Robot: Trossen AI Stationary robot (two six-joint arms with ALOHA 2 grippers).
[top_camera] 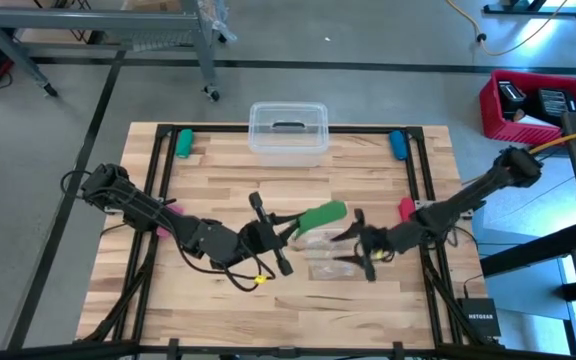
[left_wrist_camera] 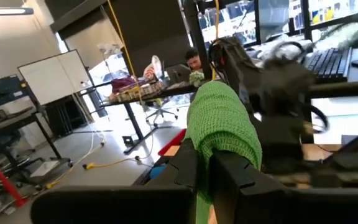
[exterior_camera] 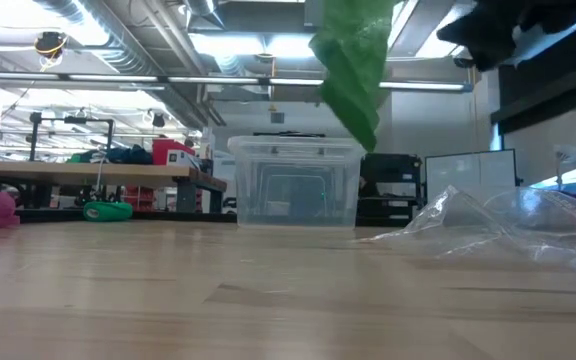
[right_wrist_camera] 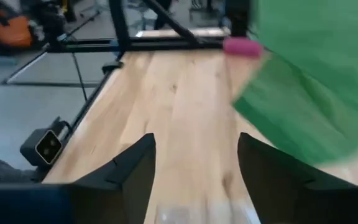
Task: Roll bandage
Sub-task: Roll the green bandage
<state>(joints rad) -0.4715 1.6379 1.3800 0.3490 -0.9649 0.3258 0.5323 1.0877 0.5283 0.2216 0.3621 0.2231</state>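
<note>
The bright green bandage (top_camera: pixel 320 216) is held in the air over the table's middle. In the low view it (exterior_camera: pixel 353 60) hangs down from the top, its lower end clear of the wood. My left gripper (top_camera: pixel 286 232) is shut on it. My right gripper (top_camera: pixel 352 244) is open and empty just right of it, above the clear plastic bag (top_camera: pixel 324 252). In the right wrist view (right_wrist_camera: pixel 196 155) the bandage (right_wrist_camera: pixel 303 93) hangs ahead of the open fingers, apart from them. My left gripper pinches the bandage between its two fingers (left_wrist_camera: pixel 229 171), with the fabric bunched in the gap (left_wrist_camera: pixel 205 155). The strip rises past the fingertips and folds over in a rounded hump (left_wrist_camera: pixel 222 118). The fingers come from the table's left. The bandage is lifted clear of the table.
A clear lidded bin (top_camera: pixel 288 130) stands at the far middle. A green cylinder (top_camera: pixel 183 143) and a blue one (top_camera: pixel 398 145) lie at the far corners. Pink pieces lie at the left (top_camera: pixel 173 210) and right (top_camera: pixel 406 208) edges. The crumpled bag (exterior_camera: pixel 508 225) lies on the wood.
</note>
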